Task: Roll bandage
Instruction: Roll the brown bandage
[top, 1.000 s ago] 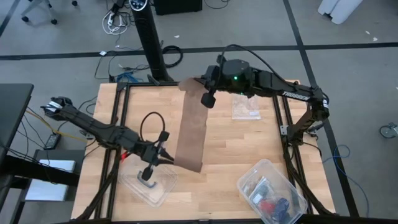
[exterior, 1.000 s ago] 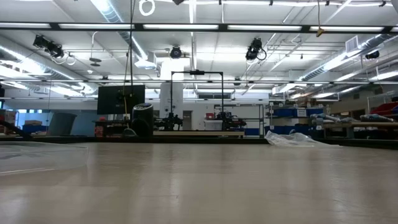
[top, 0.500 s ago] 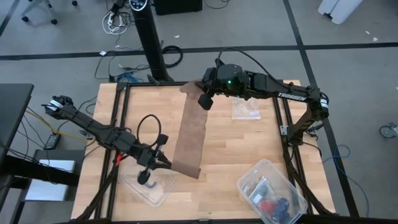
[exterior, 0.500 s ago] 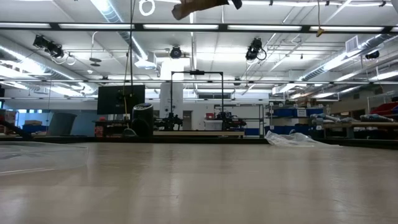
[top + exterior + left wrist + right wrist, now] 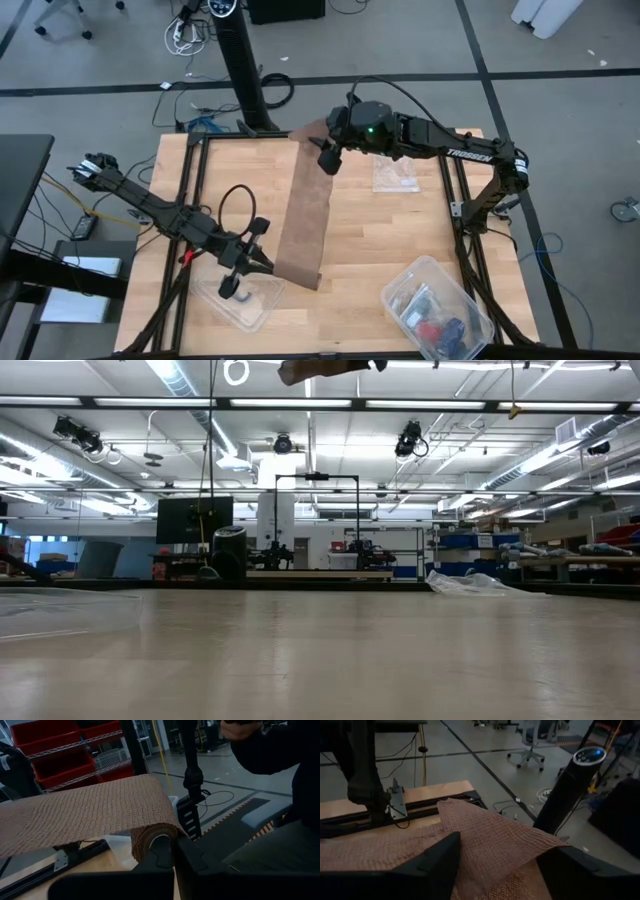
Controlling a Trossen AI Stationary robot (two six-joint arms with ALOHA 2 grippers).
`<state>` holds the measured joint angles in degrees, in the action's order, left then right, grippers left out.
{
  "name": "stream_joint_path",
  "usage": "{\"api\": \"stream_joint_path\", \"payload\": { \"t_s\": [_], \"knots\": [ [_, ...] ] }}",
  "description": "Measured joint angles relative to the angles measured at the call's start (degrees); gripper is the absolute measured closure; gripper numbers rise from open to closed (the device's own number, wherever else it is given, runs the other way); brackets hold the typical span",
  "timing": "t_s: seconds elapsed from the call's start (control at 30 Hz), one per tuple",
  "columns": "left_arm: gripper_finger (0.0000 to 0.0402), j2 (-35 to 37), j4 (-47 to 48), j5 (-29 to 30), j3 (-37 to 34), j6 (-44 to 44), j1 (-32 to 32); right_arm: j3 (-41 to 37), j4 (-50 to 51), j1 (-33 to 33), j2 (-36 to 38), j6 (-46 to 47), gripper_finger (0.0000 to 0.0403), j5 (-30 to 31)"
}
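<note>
Compared with a moment ago, not much has shifted: the left gripper (image 5: 252,262) has slid a touch toward the counter's front-left, and the near end of the bandage (image 5: 305,215) has gone with it, so the strip now ends a little closer to the clear tray (image 5: 245,298). The right gripper (image 5: 327,160) has barely budged at the far end.

The bandage is a long brown strip stretched across the middle of the wooden counter (image 5: 370,240), running from the back edge toward the front. In the left wrist view the near end is wound into a small roll (image 5: 152,837), and the left fingers (image 5: 160,851) are clenched on that roll, with the rest of the strip sweeping away flat and lifted off the wood. In the right wrist view the far end of the strip (image 5: 490,840) lies at the right fingers (image 5: 437,857); they are opening, with the fabric still between them, with a loose corner folded up beyond them. In the low view that end shows only at the very top of the frame (image 5: 320,368).

Room-wise: the far end sits right at the back rail. A clear bag (image 5: 394,174) lies just beside the right arm, and a clear tub of bits (image 5: 436,308) is at the front-right corner, well apart from the strip. The wood between strip and tub is bare.
</note>
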<state>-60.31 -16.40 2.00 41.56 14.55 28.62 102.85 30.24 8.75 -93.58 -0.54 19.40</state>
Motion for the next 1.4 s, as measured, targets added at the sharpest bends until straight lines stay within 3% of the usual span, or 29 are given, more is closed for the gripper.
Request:
{"api": "stream_joint_path", "payload": {
  "t_s": [0.2, 0.53, 0.87, 1.07, 1.4],
  "knots": [
    [0.0401, 0.0, 0.0, 0.0, 0.0, -0.2, 0.0, 0.1, -2.2, -0.5, 0.0, -1.6, 0.0119, 0.0],
    [0.0401, 0.0, 0.7, -0.1, 0.0, -1.5, 0.0, 0.1, 5.4, 0.7, 0.0, 11.8, 0.0116, -0.3],
    [0.0401, 0.0, 1.6, -0.1, 0.0, -1.6, 0.0, 0.1, 10.8, 3.0, 0.0, 19.8, 0.0113, -14.5],
    [0.0401, 0.0, 1.7, -0.2, 0.0, -2.3, 0.0, 0.1, 10.6, 2.3, 0.0, 17.2, 0.0113, -17.9],
    [0.0401, 0.0, 2.2, -0.1, -0.1, -3.3, 0.0, 0.1, 17.0, 4.2, 0.0, 22.8, 0.0111, -20.4]
  ]
}}
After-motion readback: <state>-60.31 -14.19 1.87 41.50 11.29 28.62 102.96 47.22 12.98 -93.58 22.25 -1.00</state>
